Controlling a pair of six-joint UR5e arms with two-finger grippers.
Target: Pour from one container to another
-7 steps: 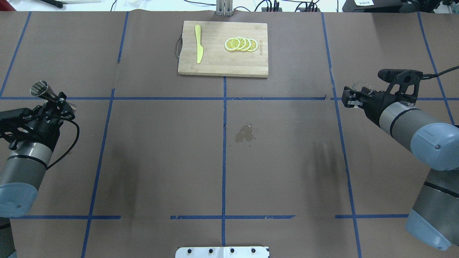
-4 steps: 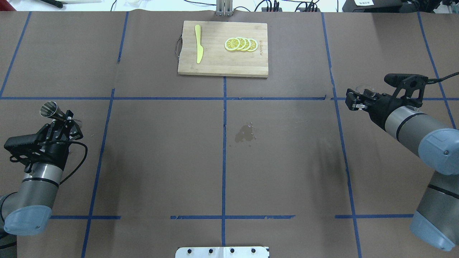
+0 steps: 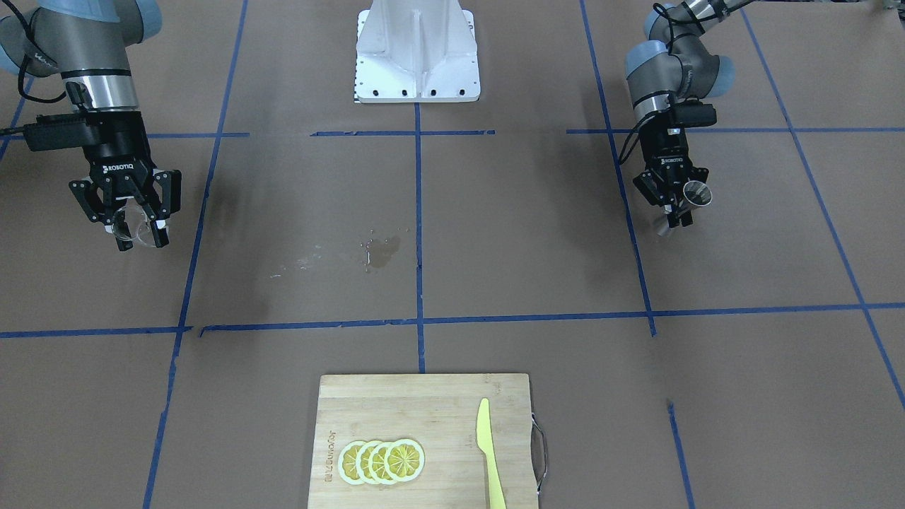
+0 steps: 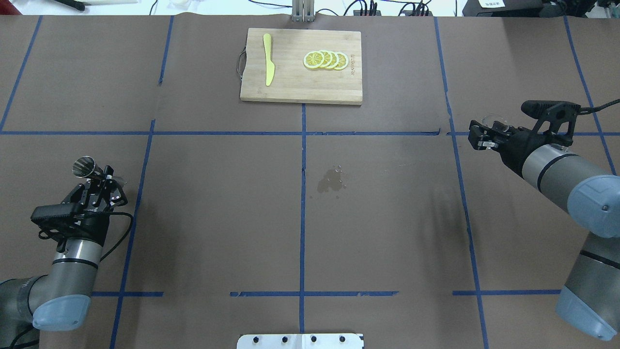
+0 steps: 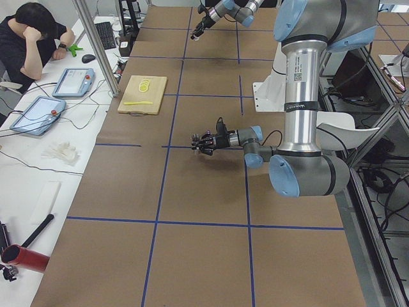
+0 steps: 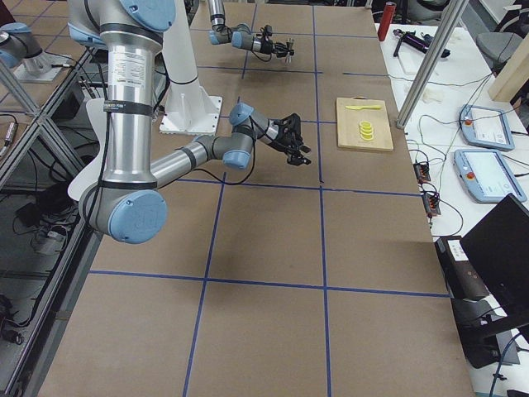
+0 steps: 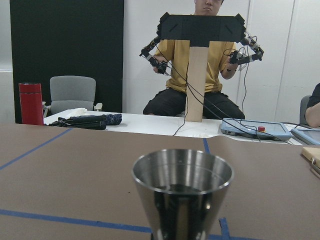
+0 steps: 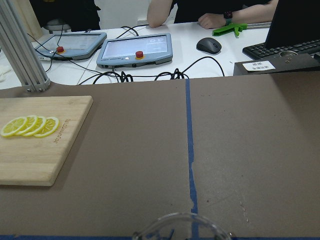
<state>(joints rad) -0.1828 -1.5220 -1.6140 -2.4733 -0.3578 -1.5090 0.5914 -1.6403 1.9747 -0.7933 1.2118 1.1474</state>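
The steel jigger [image 4: 85, 167] is held at its narrow waist by my left gripper [image 4: 102, 177], which is shut on it above the table's left side. The front-facing view shows the same jigger [image 3: 697, 194] and left gripper [image 3: 679, 211] at the right. The jigger's open mouth [image 7: 182, 175] fills the lower middle of the left wrist view. My right gripper [image 4: 484, 133] is shut on the clear glass cup [image 4: 493, 119] at the table's right side. From the front the cup [image 3: 134, 225] sits between that gripper's [image 3: 141, 237] fingers. Only the cup's rim [image 8: 182, 225] shows in the right wrist view.
A wooden cutting board [image 4: 300, 92] lies at the far middle with lemon slices [image 4: 325, 59] and a yellow knife [image 4: 268, 60] on it. A wet patch [image 4: 332, 180] marks the brown table cover near the centre. The robot's white base plate [image 3: 417, 63] is at the near edge.
My left arm has drawn back toward the robot's side and slightly inward, carrying the jigger. The right arm has stayed almost in place with the cup.
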